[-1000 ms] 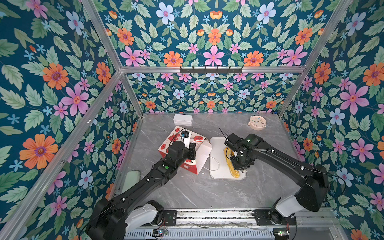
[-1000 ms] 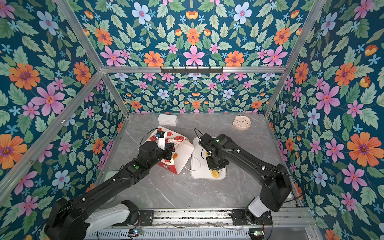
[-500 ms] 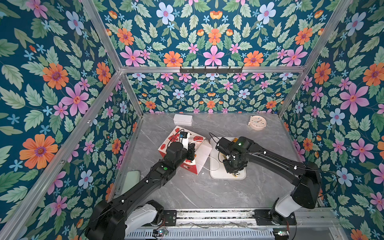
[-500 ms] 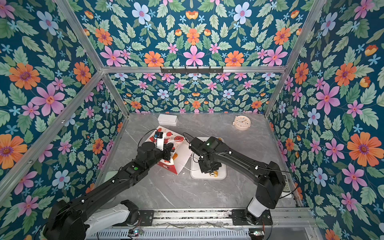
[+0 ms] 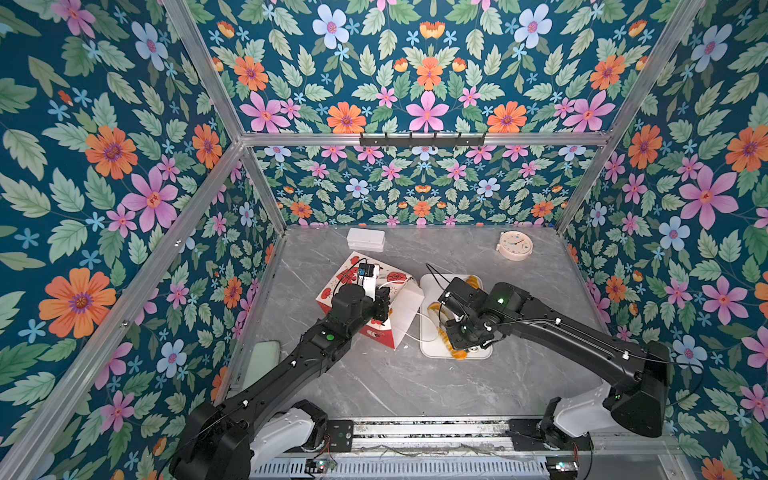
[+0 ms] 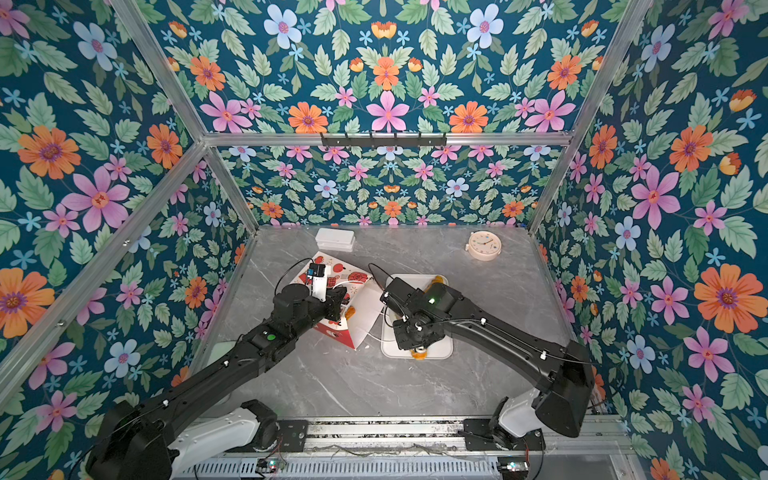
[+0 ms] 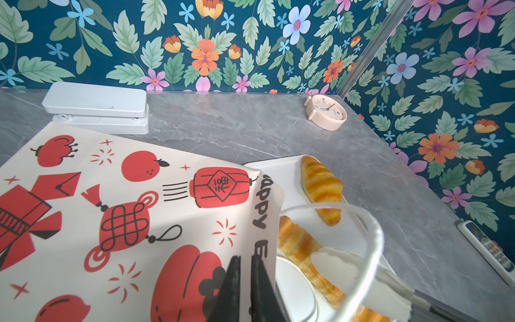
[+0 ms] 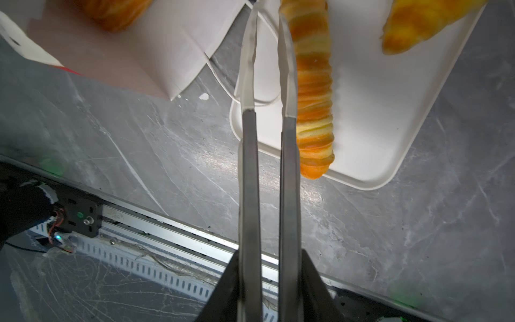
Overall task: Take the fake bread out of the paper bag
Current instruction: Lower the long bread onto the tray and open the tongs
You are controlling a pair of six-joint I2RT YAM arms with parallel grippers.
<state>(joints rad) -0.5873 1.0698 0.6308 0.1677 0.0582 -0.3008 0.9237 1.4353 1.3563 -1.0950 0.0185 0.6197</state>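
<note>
Paper bag (image 5: pixel 400 316) lies on its side left of centre, mouth turned right toward the white tray (image 5: pixel 429 353). One cord handle (image 7: pixel 374 239) loops out over the tray.

Left gripper (image 7: pixel 245 260) is at the bag's mouth, fingers (image 7: pixel 233 281) pinched almost together on the printed upper wall, gripping the paper.

One golden pastry (image 6: pixel 350 311) shows inside the mouth. What lies deeper in the bag I cannot tell.

Right gripper (image 8: pixel 267 19) is well above the tray's near-left part, holding tongs, their arms parted by a narrow slot with nothing between them. A long croissant (image 8: pixel 315 97) rests on the tray just beside one arm of the tongs; contact I cannot tell.

A second croissant (image 7: pixel 320 186) lies at the tray's far end, apart from the long one.
</note>
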